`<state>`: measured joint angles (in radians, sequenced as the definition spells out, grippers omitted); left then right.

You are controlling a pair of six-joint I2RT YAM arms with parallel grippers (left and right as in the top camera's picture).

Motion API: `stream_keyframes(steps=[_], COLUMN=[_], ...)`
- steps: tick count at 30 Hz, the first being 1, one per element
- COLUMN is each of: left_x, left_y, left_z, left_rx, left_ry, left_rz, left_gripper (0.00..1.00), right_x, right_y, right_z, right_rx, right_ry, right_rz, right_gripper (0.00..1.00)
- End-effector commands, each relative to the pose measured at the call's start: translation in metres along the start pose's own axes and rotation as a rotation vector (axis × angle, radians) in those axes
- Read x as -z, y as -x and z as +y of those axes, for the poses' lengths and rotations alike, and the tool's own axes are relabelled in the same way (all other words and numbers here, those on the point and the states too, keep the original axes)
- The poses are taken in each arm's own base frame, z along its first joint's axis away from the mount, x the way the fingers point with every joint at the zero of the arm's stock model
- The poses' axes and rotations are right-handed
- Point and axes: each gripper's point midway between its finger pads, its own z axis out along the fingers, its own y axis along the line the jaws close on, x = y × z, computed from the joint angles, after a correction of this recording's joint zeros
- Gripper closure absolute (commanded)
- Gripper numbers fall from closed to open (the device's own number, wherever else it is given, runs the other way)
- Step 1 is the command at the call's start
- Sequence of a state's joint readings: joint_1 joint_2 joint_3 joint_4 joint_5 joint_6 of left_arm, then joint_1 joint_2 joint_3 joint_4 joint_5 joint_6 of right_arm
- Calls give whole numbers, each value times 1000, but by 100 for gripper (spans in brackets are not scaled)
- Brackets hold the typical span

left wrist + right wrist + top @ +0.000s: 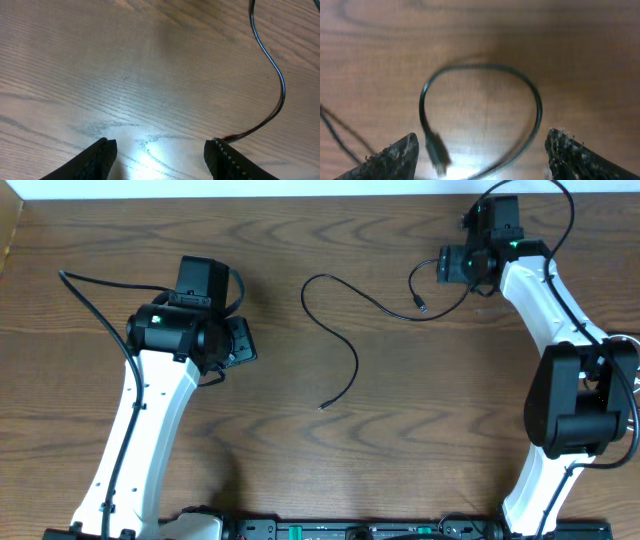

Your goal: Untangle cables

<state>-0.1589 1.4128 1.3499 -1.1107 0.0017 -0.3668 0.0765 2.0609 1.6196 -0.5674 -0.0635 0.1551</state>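
Two tools gape wide and empty: left tool (160,144), right tool (482,136). Black cable (356,365) sprawls across the desk (250,450) centre, its looped end beneath the right tool; best pinch near the plug (436,152), then draw outward slowly.

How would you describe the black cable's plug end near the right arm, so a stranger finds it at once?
On the wooden table, look toward the far side, by the right end effector. There the thin black cable curls into a small loop ending in a stubby plug; its other end lies alone mid-table.
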Motion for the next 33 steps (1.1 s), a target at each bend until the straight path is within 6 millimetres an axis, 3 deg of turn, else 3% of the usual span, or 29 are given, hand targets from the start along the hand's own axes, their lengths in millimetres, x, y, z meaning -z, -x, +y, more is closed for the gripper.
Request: stream_keyframes(steps=[1, 8, 12, 13, 15, 18, 21, 26, 29, 33], left_x=[-3, -3, -3, -3, -3, -3, -3, -3, -3, -2], left_y=[-2, -2, -2, -2, -2, -2, -2, -4, -7, -8], left_z=[1, 1, 1, 1, 1, 1, 0, -3, -13, -29], left_rx=[7, 7, 7, 7, 7, 7, 7, 7, 7, 7], left_ry=[1, 2, 2, 2, 2, 2, 1, -20, -75, -165], left_rz=[16, 16, 16, 16, 16, 16, 16, 26, 46, 60], left_gripper=[38, 38, 38, 38, 38, 38, 38, 38, 38, 39], right_x=[-24, -65, -70, -70, -70, -65, -45, 28, 82, 121], right_y=[-8, -26, -29, -30, -33, -40, -42, -42, -65, -98], right_z=[-14, -36, -36, -32, -23, -19, -21, -36, -36, -30], right_rx=[-28, -53, -54, -55, -57, -62, -51, -64, -87, -91], right_ry=[-59, -90, -83, -62, -10, 12, -1, -29, -34, -43], right_rz=[19, 61, 69, 73, 89, 122, 150, 193, 287, 414], right_gripper=[24, 21, 31, 51, 76, 99, 99, 99, 99, 99])
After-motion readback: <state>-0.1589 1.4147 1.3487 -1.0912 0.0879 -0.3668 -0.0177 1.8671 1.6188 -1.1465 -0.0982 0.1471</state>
